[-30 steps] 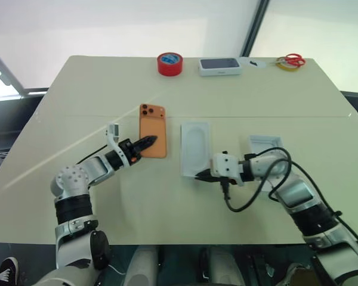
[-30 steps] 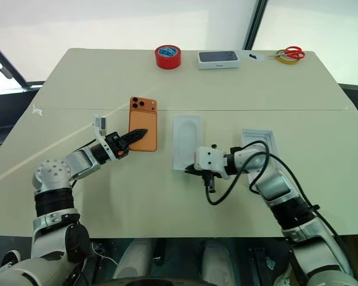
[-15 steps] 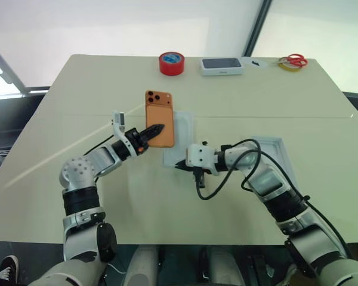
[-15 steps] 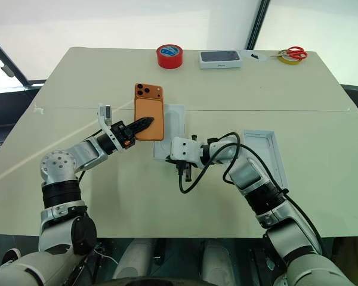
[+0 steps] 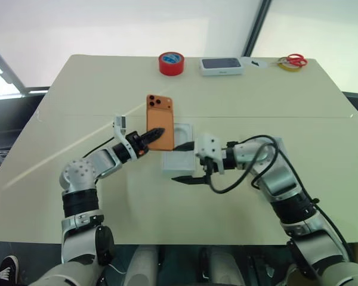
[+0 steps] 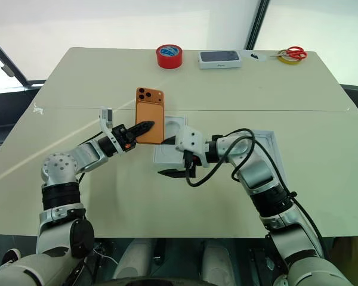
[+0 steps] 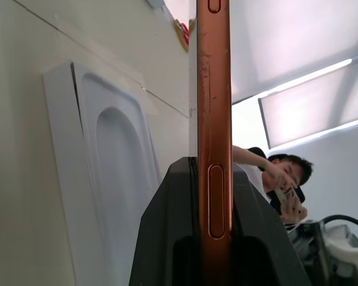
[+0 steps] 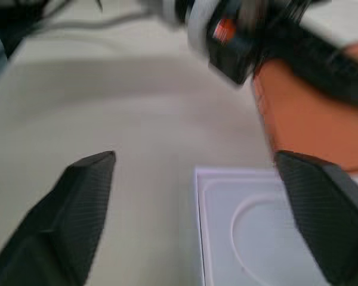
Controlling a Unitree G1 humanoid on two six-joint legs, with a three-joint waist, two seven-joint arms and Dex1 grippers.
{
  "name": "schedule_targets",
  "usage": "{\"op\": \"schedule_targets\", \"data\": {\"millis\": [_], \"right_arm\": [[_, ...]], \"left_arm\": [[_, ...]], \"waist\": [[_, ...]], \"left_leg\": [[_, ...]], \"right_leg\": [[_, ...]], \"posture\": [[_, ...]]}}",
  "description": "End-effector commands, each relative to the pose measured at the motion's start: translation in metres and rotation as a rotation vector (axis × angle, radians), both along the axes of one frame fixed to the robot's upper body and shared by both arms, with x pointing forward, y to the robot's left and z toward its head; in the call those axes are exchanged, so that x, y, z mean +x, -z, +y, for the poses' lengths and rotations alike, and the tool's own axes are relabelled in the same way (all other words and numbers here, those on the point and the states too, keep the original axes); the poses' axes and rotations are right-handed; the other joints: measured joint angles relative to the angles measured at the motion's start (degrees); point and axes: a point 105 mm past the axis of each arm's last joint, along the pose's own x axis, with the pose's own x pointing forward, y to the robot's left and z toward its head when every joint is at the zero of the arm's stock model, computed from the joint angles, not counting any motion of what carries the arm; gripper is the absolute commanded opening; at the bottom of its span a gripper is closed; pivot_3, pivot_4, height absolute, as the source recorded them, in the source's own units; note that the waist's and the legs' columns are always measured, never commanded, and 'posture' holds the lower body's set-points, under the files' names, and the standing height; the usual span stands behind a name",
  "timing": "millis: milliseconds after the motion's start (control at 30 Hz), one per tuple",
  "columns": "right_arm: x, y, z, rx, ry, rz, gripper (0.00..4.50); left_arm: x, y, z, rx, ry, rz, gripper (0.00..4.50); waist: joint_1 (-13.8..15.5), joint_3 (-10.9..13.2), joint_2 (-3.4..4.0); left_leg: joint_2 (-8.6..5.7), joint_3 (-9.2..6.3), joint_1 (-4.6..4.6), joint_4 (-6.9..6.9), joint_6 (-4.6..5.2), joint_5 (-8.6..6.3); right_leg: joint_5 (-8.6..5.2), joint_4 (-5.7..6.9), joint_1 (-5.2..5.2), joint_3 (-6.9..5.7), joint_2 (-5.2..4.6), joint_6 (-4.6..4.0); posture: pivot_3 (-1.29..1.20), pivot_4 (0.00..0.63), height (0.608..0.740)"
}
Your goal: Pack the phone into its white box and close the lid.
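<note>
The left pincer (image 5: 157,131) is clamped on the phone (image 5: 160,122), gripping its lower end so that the orange slab stands raised off the surface (image 5: 95,89), camera bump at the far end. The left wrist view shows the phone edge-on between the two black fingers (image 7: 167,226), which press on both of its faces.

The right pincer (image 5: 188,161) is spread wide and holds nothing — one finger reaches toward the phone, the other hangs low over the surface on the near side. Under and just beyond it lies the white box's base, with a rounded, phone-shaped hollow, directly beside the phone's right edge.

The box's lid (image 6: 268,143) sits farther to the robot's right, largely hidden behind the right forearm.

The relation that matters: the box lies directly to the right of the held phone and partly under it. The phone's long axis runs away from the robot, which looks roughly parallel to the box's. The left arm has the phone already next to the box, so lowering it in would probably need only a short move.
</note>
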Motion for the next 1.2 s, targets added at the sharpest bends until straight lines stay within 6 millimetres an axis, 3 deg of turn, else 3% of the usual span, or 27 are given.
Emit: {"op": "schedule_targets", "data": {"millis": [33,133,233,433,700,1200], "right_arm": [[0.014,-0.008,-0.026,0.021,0.095,-0.023,4.28],[0.038,0.005,-0.059,-0.074,0.237,-0.062,4.28],[0.05,0.015,-0.082,-0.166,0.295,-0.117,4.28],[0.055,0.01,-0.084,-0.162,0.287,-0.151,4.28],[0.054,0.012,-0.074,-0.147,0.272,-0.163,4.33],[0.055,0.015,-0.068,-0.137,0.27,-0.158,4.33]], "left_arm": [[-0.006,-0.006,-0.01,-0.027,0.039,-0.02,0.0],[-0.011,0.002,-0.018,-0.042,0.068,0.043,0.0],[-0.016,0.012,-0.022,0.007,0.091,0.086,0.0],[-0.012,0.017,-0.022,0.011,0.083,0.105,0.0],[-0.009,0.013,-0.023,0.052,0.09,0.09,3.74],[-0.019,-0.009,0.012,0.272,0.047,-0.05,3.74]], "waist": [[0.08,0.0,0.0],[0.15,0.0,0.0],[0.0,0.01,0.0],[-0.54,0.01,0.0],[0.12,0.01,0.0],[0.01,0.02,0.01]], "left_leg": [[0.0,0.0,0.0,0.0,-0.01,-0.01],[-0.02,0.0,-0.01,0.01,0.01,-0.02],[-0.03,0.02,-0.04,0.02,0.07,0.02],[0.02,0.06,-0.04,-0.04,0.09,0.09],[-0.01,0.02,-0.03,0.04,0.07,0.08],[0.02,0.03,0.0,-0.02,-0.04,0.01]], "right_leg": [[0.0,-0.01,0.0,0.0,0.0,0.0],[0.0,-0.05,0.02,0.0,-0.04,0.0],[0.0,-0.05,-0.02,0.0,-0.05,0.0],[0.0,0.07,-0.12,0.01,0.03,-0.01],[0.0,-0.02,0.01,0.0,-0.01,0.0],[0.0,-0.01,-0.02,0.01,0.0,-0.01]], "posture": [[0.0,0.15,0.74],[0.0,0.15,0.74],[0.0,0.15,0.74],[0.0,0.15,0.74],[0.0,0.15,0.74],[0.0,0.15,0.74]]}}
